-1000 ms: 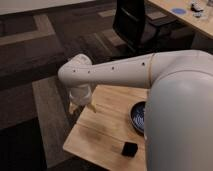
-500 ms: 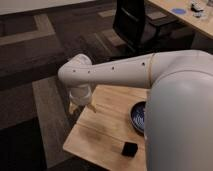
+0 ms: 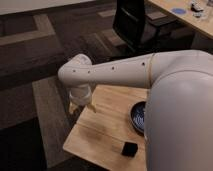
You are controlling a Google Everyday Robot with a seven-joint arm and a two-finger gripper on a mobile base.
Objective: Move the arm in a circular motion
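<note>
The large glossy white arm [image 3: 125,72] reaches in from the right and runs left across the view, with small dark screw holes and a thin tan seam ring. Its wrist bends down at the left end. The beige-fingered gripper [image 3: 83,107] hangs from it, pointing down over the far left corner of a small wooden table [image 3: 100,132]. It holds nothing that I can see.
A dark bowl with a blue inside [image 3: 137,117] sits on the table's right side, partly hidden by the arm. A small black block [image 3: 130,148] lies near the front edge. A black office chair [image 3: 132,25] and a wooden desk [image 3: 187,22] stand behind, on dark patterned carpet.
</note>
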